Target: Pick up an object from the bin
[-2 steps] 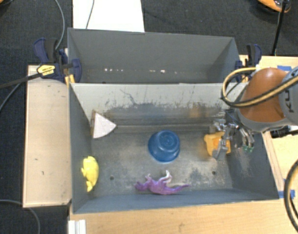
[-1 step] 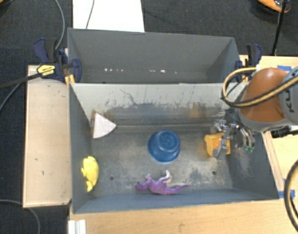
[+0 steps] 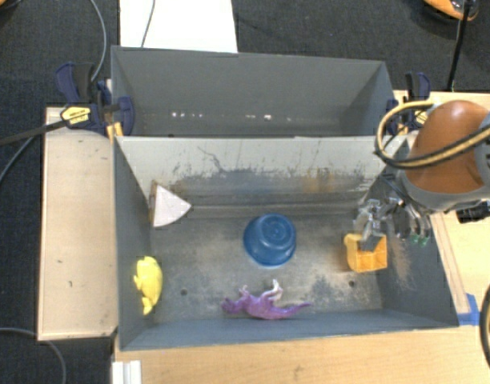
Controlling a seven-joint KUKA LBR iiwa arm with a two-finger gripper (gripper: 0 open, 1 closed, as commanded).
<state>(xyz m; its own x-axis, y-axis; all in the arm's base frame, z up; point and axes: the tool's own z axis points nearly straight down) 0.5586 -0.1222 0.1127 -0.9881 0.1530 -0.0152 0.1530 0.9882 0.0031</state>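
A round blue plastic cup [image 3: 270, 240] stands near the middle of the floor of the grey metal bin [image 3: 205, 266]; which end is up cannot be told. In front of it, close to the near wall, a purple lizard-shaped toy [image 3: 265, 303] lies flat, its tail stretched to the right. A lumpy yellow soft toy [image 3: 148, 282] lies along the left wall near the front corner. A white triangular piece [image 3: 168, 206] rests farther back against that same wall. All four lie well apart.

Rounded orange wrist cover [image 3: 447, 149], looped yellow and black cables [image 3: 381, 141]
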